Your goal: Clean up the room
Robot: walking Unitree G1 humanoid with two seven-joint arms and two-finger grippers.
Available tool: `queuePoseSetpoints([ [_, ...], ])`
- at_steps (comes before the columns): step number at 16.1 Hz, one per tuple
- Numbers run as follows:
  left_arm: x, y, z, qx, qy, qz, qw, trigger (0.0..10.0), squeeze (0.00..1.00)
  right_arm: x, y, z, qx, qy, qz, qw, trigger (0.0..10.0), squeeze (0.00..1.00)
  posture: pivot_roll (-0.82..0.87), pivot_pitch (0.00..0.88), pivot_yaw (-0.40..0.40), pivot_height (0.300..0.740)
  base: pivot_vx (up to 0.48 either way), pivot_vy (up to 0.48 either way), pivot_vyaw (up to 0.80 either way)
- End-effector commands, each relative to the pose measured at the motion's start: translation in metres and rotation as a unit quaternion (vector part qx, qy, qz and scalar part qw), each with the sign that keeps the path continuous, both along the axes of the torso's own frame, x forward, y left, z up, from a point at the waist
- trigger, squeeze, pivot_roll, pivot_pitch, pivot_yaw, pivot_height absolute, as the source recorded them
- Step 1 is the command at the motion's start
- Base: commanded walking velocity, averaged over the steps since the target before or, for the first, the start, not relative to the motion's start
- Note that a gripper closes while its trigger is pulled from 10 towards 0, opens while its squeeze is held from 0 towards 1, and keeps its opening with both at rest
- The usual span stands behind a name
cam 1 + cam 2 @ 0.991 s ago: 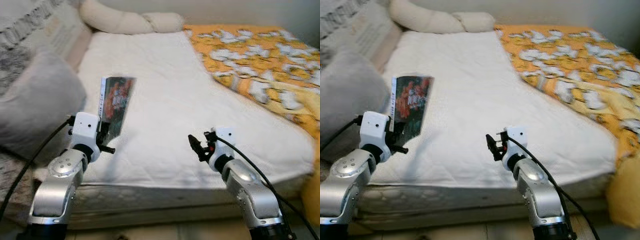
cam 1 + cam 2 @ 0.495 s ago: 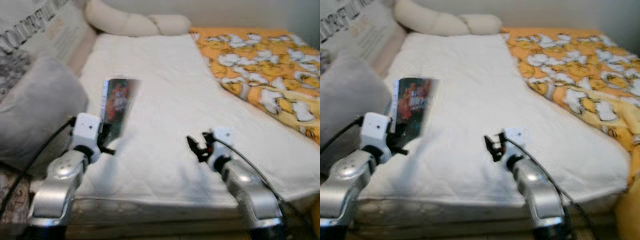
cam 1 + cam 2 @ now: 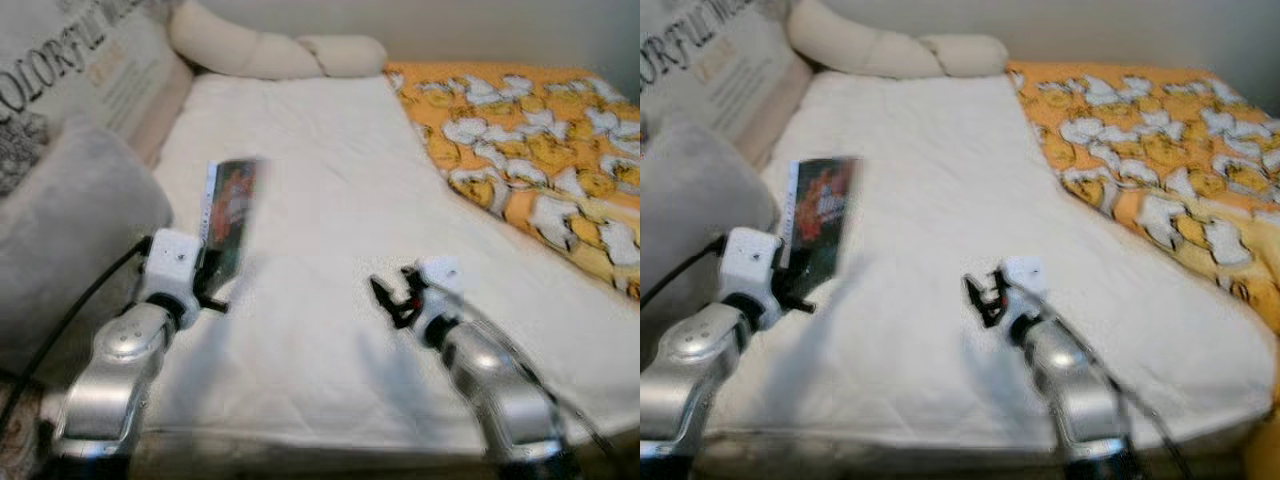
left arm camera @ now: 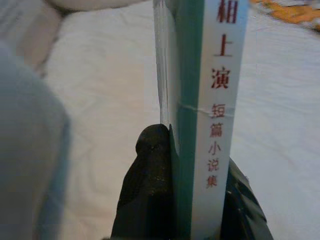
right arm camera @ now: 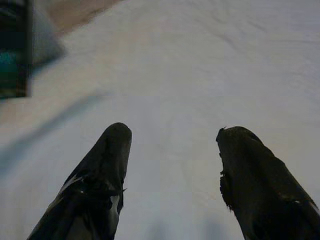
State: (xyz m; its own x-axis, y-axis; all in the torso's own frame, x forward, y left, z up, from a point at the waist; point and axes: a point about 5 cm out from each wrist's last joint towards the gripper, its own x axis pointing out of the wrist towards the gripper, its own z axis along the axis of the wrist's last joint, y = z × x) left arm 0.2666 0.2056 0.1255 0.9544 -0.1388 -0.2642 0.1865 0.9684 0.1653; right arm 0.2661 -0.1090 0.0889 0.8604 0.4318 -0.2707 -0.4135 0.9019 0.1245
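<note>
Grey and plump, a cushion [image 3: 70, 240] sat at the far left of what you were looking at, leaning below a printed pillow [image 3: 75, 70] with dark lettering. Just to its right you had the left gripper [image 4: 192, 200] raised over the bed's near edge, its fingers [image 4: 150, 195] clamped on the lower end of a book [image 3: 228, 215]. That book stood upright, with a white spine carrying red Chinese characters and a dark cover with reddish artwork, held clear above the white mattress [image 3: 330, 200]. Further right, your right gripper [image 5: 172, 160] hovered low over the mattress, its two black fingers [image 5: 107, 170] spread apart with nothing between them. Behind, along the head of the bed, a cream knotted bolster [image 3: 270, 52] lay against the wall. At the far right an orange blanket [image 3: 530, 140] patterned in white covered that side of the bed.
</note>
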Motion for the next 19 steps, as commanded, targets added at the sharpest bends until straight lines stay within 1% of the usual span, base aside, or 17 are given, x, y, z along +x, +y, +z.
queuePoseSetpoints([
  [1,0.002,-0.007,0.009,-0.006,-0.014,-0.018,1.0,10.0,0.0,0.002,-0.011,0.003,-0.013,-0.008,-0.016,1.0,10.0,0.0,-0.08,0.0,-0.034,0.74,0.0,0.0,0.0],
  [2,0.0,-0.007,0.008,-0.016,-0.003,-0.022,1.0,10.0,0.0,0.002,-0.013,0.003,-0.018,-0.008,-0.015,1.0,10.0,0.0,-0.08,0.0,-0.033,0.74,0.0,0.0,0.0],
  [3,0.0,-0.008,0.008,-0.048,0.003,-0.016,0.999,10.0,0.0,0.001,-0.016,0.003,-0.02,-0.007,-0.017,1.0,10.0,0.0,-0.08,0.0,-0.036,0.74,0.0,0.0,0.0],
  [4,-0.001,-0.012,0.008,-0.065,0.008,-0.028,0.997,10.0,0.0,0.001,-0.021,0.004,-0.024,-0.007,-0.017,1.0,10.0,0.0,-0.08,0.0,-0.042,0.74,0.0,0.0,0.0],
  [5,-0.001,-0.012,0.008,-0.066,0.009,-0.028,0.997,10.0,0.0,0.0,-0.022,0.004,-0.027,-0.008,-0.014,1.0,10.0,0.0,-0.08,0.0,-0.042,0.74,0.0,0.0,0.0],
  [6,0.003,-0.014,0.004,-0.045,0.019,-0.043,0.998,10.0,0.0,-0.001,-0.025,0.005,-0.037,-0.011,0.0,0.999,10.0,0.0,-0.08,0.0,-0.048,0.74,0.0,0.0,0.0],
  [7,0.008,-0.016,0.002,-0.048,0.026,-0.054,0.997,10.0,0.0,-0.002,-0.028,0.006,-0.043,-0.012,0.015,0.999,10.0,0.0,-0.08,0.0,-0.049,0.74,0.0,0.0,0.0],
  [9,0.013,-0.021,0.001,-0.059,0.036,-0.084,0.994,10.0,0.0,-0.004,-0.03,0.007,-0.044,-0.011,0.033,0.998,10.0,0.0,-0.08,0.0,-0.05,0.74,0.0,0.0,0.0],
  [10,0.02,-0.025,0.001,-0.087,0.05,-0.1,0.99,10.0,0.0,-0.004,-0.031,0.01,-0.039,-0.01,0.054,0.998,10.0,0.0,-0.09,0.0,-0.046,0.74,0.0,0.0,0.0],
  [11,0.03,-0.028,0.0,-0.133,0.071,-0.111,0.982,10.0,0.0,-0.006,-0.031,0.014,-0.028,-0.005,0.092,0.995,10.0,0.0,-0.1,0.0,-0.034,0.74,0.0,0.0,0.0],
  [12,0.04,-0.03,-0.004,-0.173,0.121,-0.121,0.97,10.0,0.0,-0.013,-0.03,0.018,-0.024,0.002,0.152,0.988,10.0,0.0,-0.11,0.0,-0.027,0.74,0.0,0.0,0.0],
  [13,0.043,-0.031,-0.005,-0.183,0.133,-0.129,0.966,10.0,0.0,-0.016,-0.031,0.019,-0.024,0.006,0.176,0.984,10.0,0.0,-0.12,0.0,-0.019,0.74,0.0,0.0,0.0],
  [14,0.052,-0.031,-0.007,-0.219,0.164,-0.147,0.951,10.0,0.0,-0.02,-0.033,0.023,-0.023,0.017,0.217,0.976,10.0,0.0,-0.13,0.0,-0.011,0.74,0.0,0.0,0.0],
  [15,0.057,-0.029,-0.009,-0.234,0.185,-0.155,0.942,10.0,0.0,-0.023,-0.035,0.027,-0.021,0.024,0.238,0.971,10.0,0.0,-0.15,0.0,-0.005,0.74,0.0,0.0,0.0],
  [16,0.061,-0.028,-0.013,-0.287,0.237,-0.16,0.914,10.0,0.0,-0.026,-0.038,0.03,-0.021,0.039,0.266,0.963,10.0,0.0,-0.17,0.0,0.002,0.74,0.0,0.0,0.0],
  [17,0.063,-0.026,-0.019,-0.299,0.269,-0.157,0.902,10.0,0.0,-0.031,-0.039,0.032,-0.021,0.053,0.291,0.955,10.0,0.0,-0.18,0.0,0.004,0.74,0.0,0.0,0.0],
  [19,0.066,-0.023,-0.029,-0.308,0.307,-0.148,0.888,10.0,0.0,-0.04,-0.041,0.034,-0.019,0.078,0.32,0.944,10.0,0.0,-0.2,0.029,0.004,0.74,0.0,0.0,0.0],
])
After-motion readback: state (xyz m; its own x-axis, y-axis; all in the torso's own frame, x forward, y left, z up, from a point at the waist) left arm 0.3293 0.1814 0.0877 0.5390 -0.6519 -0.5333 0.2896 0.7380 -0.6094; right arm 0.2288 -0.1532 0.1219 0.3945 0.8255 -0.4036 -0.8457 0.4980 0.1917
